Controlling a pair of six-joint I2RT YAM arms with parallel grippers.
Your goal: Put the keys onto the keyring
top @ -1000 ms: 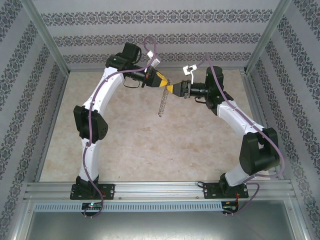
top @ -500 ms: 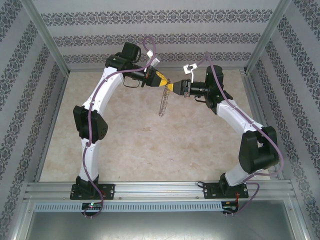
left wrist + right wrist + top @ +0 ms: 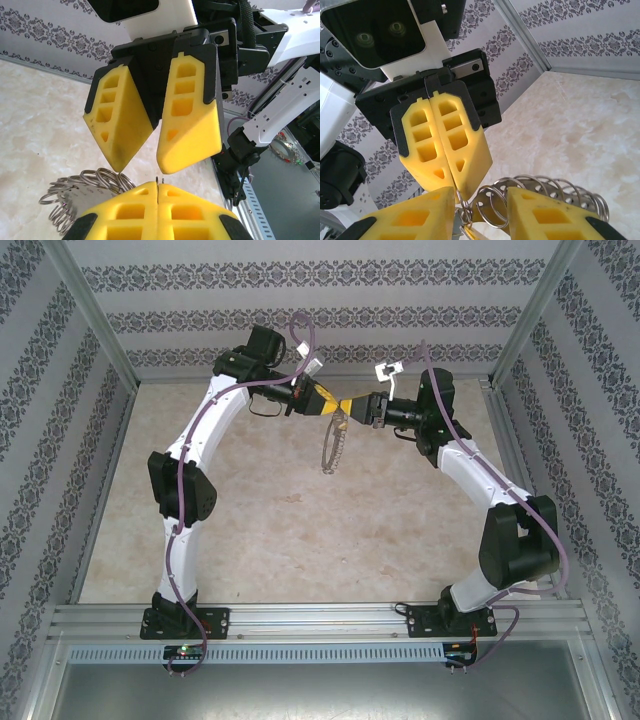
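Patterned walls [image 3: 320, 290] surround a beige marbled table [image 3: 260, 540].

Bright, even, diffuse light throughout.
The table [image 3: 250, 530] carries only faint, soft-edged shadows; the top view looks slightly soft and grainy, and in the left wrist view a white arm shell [image 3: 295, 30] washes out while the wallpaper [image 3: 50, 35] blurs slightly.

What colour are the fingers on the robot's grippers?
Bright yellow, with hollow cut-outs; the left wrist view shows the fingers best.
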